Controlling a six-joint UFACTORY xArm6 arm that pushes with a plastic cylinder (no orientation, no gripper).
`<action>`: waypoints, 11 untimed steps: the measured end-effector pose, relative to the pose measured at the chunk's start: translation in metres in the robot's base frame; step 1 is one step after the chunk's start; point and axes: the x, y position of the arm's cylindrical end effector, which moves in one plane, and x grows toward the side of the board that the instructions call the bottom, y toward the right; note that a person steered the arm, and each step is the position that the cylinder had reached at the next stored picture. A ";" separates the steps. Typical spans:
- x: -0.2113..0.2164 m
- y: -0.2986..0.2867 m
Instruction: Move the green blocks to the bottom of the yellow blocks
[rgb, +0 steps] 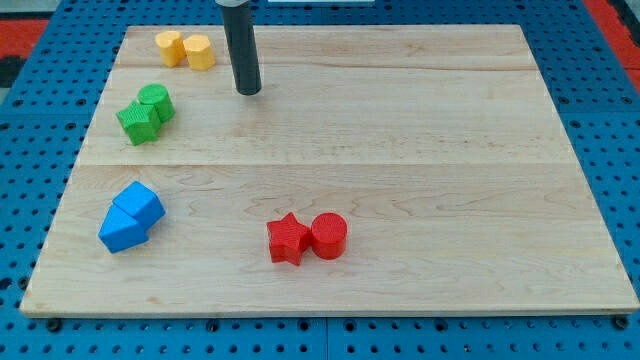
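Two yellow blocks sit side by side at the view's top left: one (170, 46) on the left and a hexagonal one (199, 51) on the right. Below them lie two touching green blocks: a green cylinder (156, 102) and a green star (138, 123) at its lower left. My tip (249, 91) rests on the board to the right of the yellow and green blocks, apart from both, roughly level with the green cylinder's top.
Two touching blue blocks (130, 216) lie at the lower left. A red star (288, 239) and a red cylinder (328, 236) touch near the bottom middle. The wooden board (430, 150) lies on a blue pegboard.
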 end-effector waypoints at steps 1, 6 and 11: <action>-0.001 0.000; 0.019 -0.012; 0.076 -0.130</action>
